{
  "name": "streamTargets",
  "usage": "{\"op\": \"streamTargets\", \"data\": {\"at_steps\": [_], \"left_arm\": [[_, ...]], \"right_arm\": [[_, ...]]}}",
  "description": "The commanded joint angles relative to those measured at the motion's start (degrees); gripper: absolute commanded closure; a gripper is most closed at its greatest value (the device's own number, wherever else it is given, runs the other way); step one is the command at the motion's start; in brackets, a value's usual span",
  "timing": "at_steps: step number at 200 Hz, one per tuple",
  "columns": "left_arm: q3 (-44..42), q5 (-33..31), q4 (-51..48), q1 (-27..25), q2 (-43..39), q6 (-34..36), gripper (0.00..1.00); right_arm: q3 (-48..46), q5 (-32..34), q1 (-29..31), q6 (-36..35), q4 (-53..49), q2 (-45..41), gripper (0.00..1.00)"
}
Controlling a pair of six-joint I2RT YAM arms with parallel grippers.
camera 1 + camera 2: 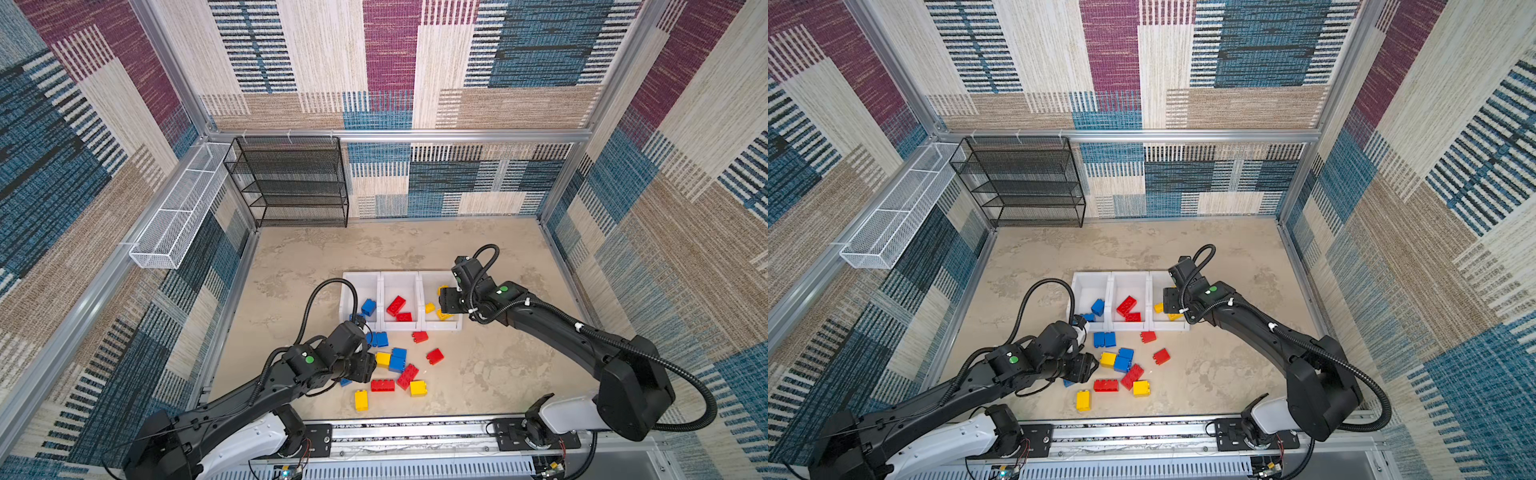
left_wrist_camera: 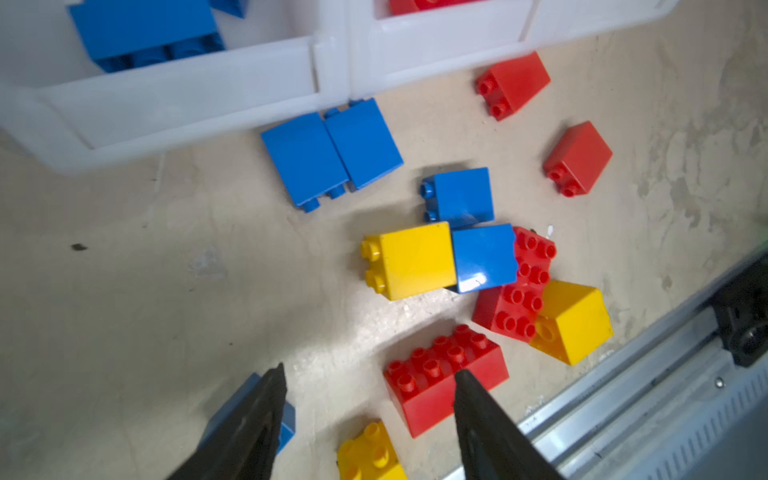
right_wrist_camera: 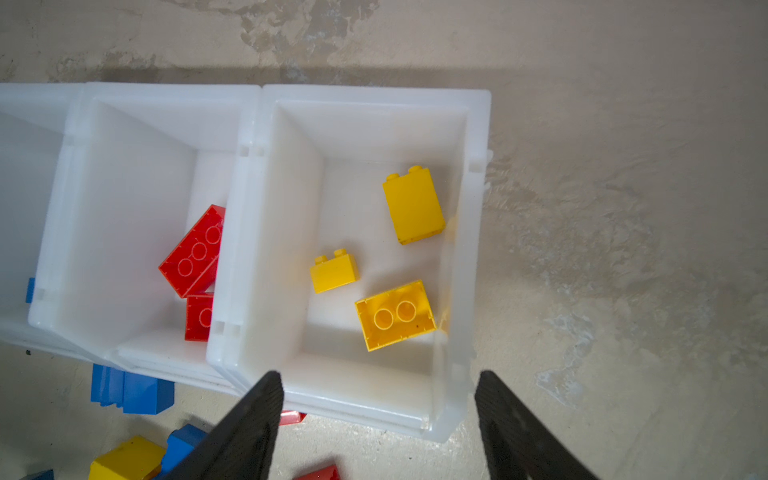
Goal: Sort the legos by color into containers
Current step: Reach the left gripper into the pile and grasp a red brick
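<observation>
Three joined white containers hold blue, red and yellow legos, left to right. Loose legos lie in front of them. My left gripper hovers open and empty over the pile's near left side. One finger stands above a small blue brick, the other by a red oblong brick, and a yellow brick lies between them. My right gripper hangs open and empty over the right bin's near rim. That bin holds three yellow bricks.
A black mesh rack stands at the back left and a white wire basket hangs on the left wall. An aluminium rail runs along the table's front edge. Patterned walls enclose the other three sides.
</observation>
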Motion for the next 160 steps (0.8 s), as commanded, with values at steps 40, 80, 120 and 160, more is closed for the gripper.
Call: {"op": "streamTargets", "data": {"at_steps": [40,80,120,160], "left_arm": [[5.1,2.2,0.7,-6.2,10.3,9.9,0.37],[8.7,1.7,0.4,-10.3,17.4,12.1,0.39],[11.0,1.1,-0.3,-12.5,22.1,13.0,0.41],[11.2,0.1,-1.2,-12.8,22.5,12.7,0.43]], "right_arm": [[0.0,-0.4,0.0,0.7,0.2,-0.7,0.24],[-0.2,-0.4,0.1,0.7,-0.1,-0.9,0.24],[-1.2,-0.3,0.1,1.1,-0.1,-1.9,0.23],[-2.1,-0.4,0.0,1.4,-0.3,-2.6,0.23]]}}
